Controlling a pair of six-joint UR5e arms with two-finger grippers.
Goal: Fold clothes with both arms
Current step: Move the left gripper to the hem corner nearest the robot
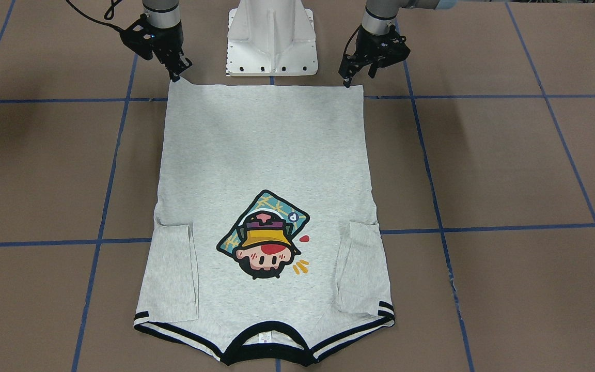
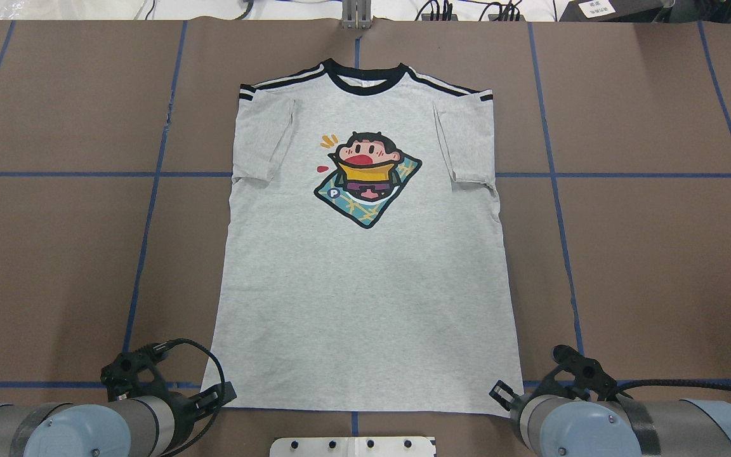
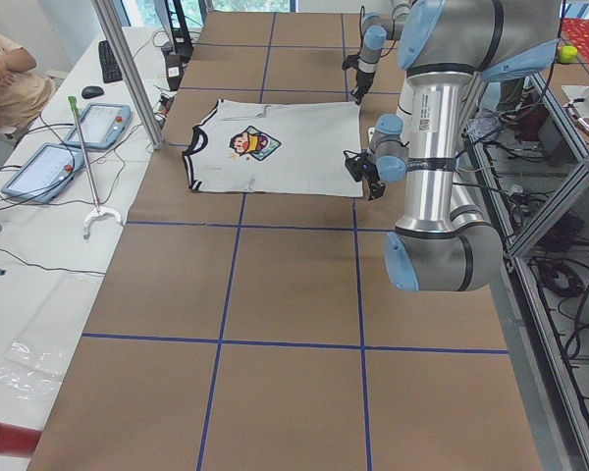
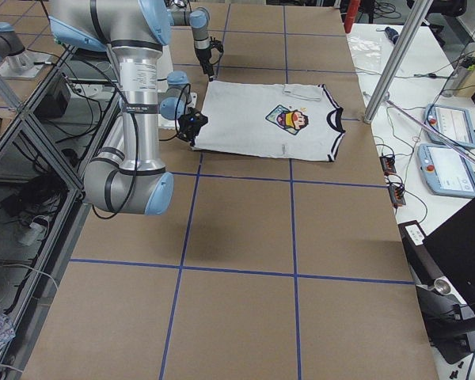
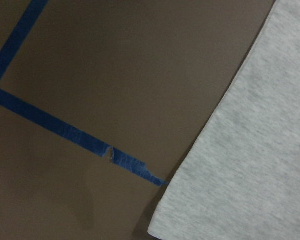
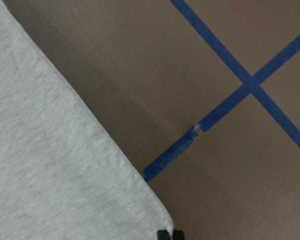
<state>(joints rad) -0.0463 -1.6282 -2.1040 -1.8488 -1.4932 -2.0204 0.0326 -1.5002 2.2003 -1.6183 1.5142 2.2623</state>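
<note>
The T-shirt lies flat and print-up in the middle of the bench. In the front view its black collar is at the bottom edge and its straight hem at the top. Both short sleeves are folded in over the chest, so they cover part of the front and hide their own undersides. The cartoon head shows in full between them, and the white label inside the collar is too small to read. The left pincer, at the upper right of the front view, hangs over one hem corner, with one fingertip down at the hem edge. The right pincer, at the upper left, is closed on the other corner. Only the left pincer shows its two fingers parted, with no cloth seen between them and its corner lying flat. Both arms are cut off by the top edge there, and in the overhead view their wrists cover most of the pincers. The left wrist camera shows only a hem corner, brown bench and blue tape, and no fingers. The right wrist camera catches two small black tips at its bottom edge, with the hem corner between them. A white pedestal stands between the arms, cropped at the top.
</note>
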